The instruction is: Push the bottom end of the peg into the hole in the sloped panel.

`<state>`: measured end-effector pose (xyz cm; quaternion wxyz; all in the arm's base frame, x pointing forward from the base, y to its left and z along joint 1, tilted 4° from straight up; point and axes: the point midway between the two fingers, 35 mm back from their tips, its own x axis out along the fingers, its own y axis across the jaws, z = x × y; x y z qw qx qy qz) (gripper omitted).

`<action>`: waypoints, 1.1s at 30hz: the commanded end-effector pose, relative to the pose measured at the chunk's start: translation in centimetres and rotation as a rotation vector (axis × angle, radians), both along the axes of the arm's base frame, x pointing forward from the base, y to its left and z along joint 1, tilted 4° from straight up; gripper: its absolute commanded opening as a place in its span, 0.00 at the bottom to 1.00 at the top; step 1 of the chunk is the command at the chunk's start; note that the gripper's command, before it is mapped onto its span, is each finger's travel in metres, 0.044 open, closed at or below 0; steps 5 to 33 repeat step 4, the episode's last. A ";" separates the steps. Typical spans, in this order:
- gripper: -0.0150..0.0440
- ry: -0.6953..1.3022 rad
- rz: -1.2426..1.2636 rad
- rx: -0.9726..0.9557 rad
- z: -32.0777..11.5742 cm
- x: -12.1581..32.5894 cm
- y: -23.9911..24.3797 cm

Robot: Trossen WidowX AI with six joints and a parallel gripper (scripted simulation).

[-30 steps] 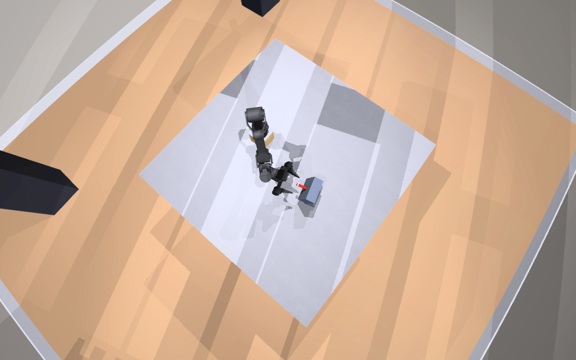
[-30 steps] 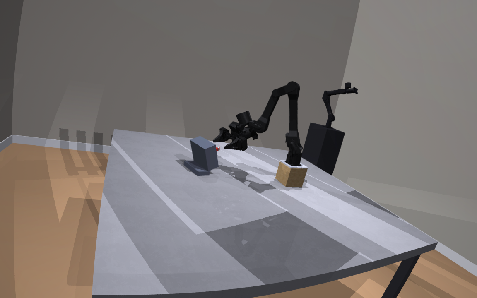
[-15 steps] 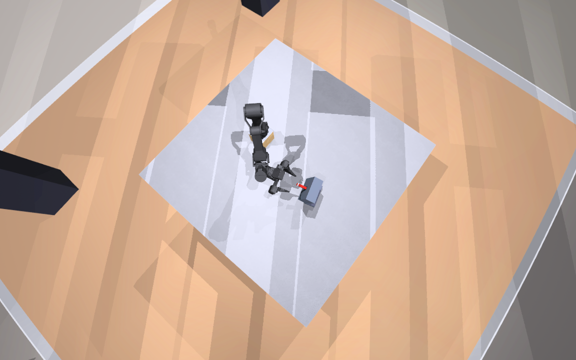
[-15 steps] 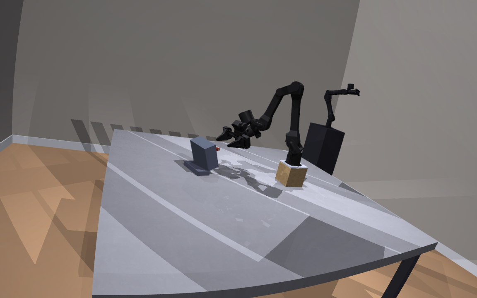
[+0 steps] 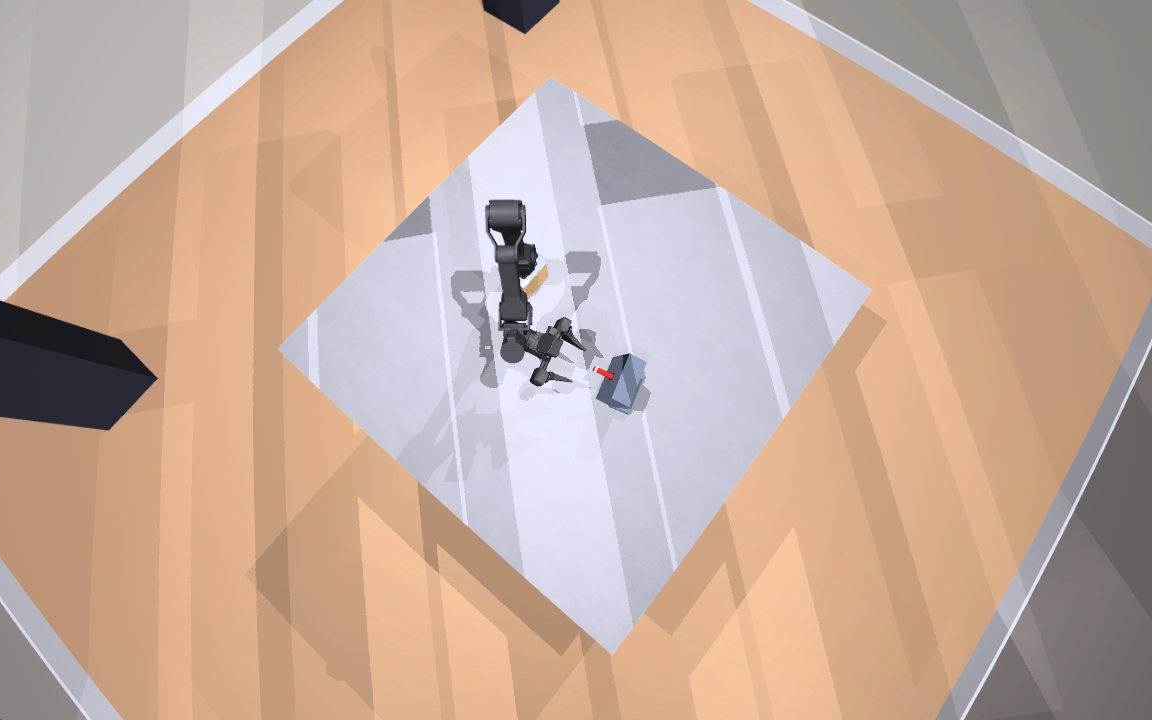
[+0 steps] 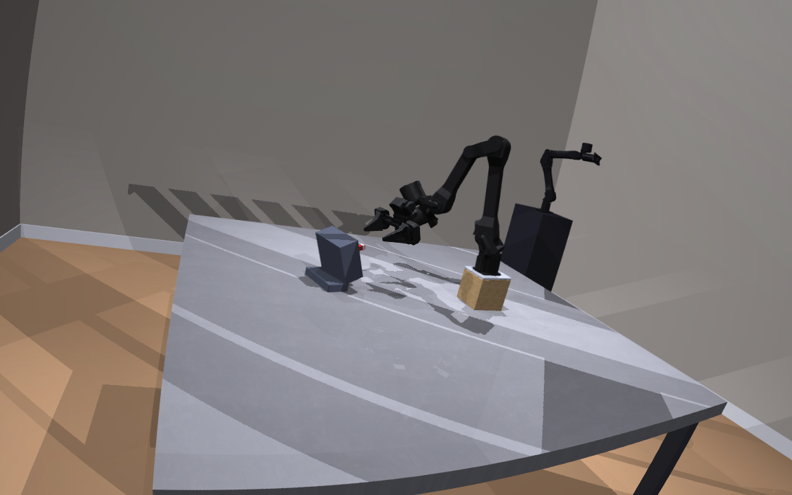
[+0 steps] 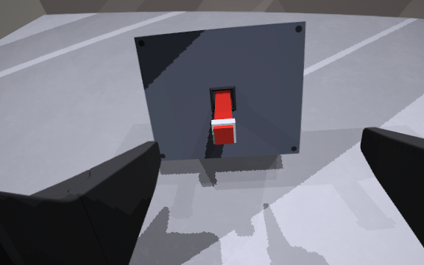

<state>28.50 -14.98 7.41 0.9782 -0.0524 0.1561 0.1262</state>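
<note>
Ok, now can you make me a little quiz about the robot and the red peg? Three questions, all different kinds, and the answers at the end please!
1. True or false: the gripper is squeezing the peg.

2. Pick one. What colour is the band near the peg's outer end?
A) green
B) white
C) yellow

3. Fill in the gap: one end of the peg sits in the square ____ in the panel.

Key: 1 false; 2 B; 3 hole
</note>
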 end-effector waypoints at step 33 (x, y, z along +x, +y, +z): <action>1.00 0.000 0.003 0.003 0.1 -0.7 -0.1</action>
